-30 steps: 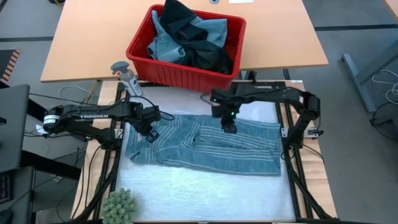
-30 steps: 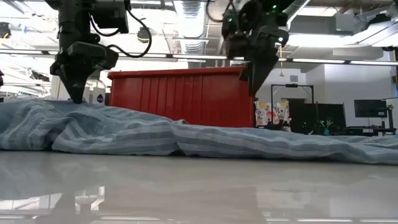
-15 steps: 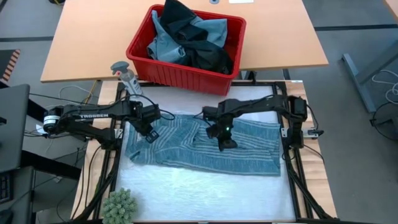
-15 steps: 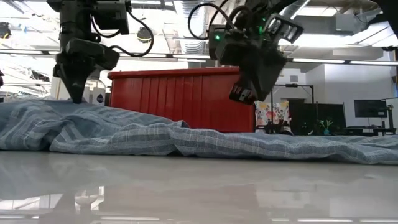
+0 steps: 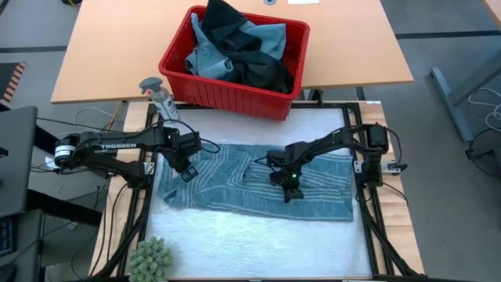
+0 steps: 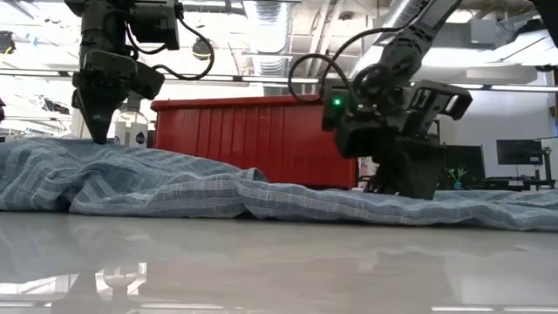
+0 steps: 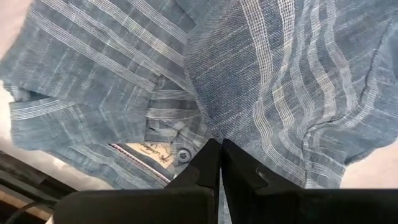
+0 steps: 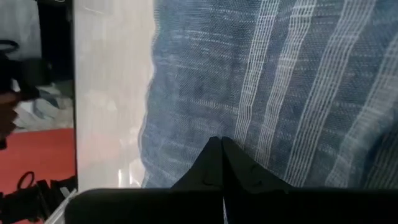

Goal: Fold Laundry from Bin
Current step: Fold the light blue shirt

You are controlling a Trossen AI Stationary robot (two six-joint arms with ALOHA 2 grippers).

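Laundry: a striped garment [image 5: 258, 180] lies spread on the tabletop [image 5: 258, 231], the rest still in the bin [image 5: 235, 92]. Our right gripper [image 5: 290, 190] has just dropped onto its middle and clenched, the cloth flat under its fingertips; our left gripper [image 5: 186, 172] stays clenched above the cloth's left part, ready to fold.

An open-plan lab or office workspace; exposed ceiling ducts [image 6: 261, 22] and strip lights overhead; dark monitors [image 6: 520, 153] far right; a wooden desk [image 5: 102, 47] beyond the framed robot table [image 5: 258, 227].
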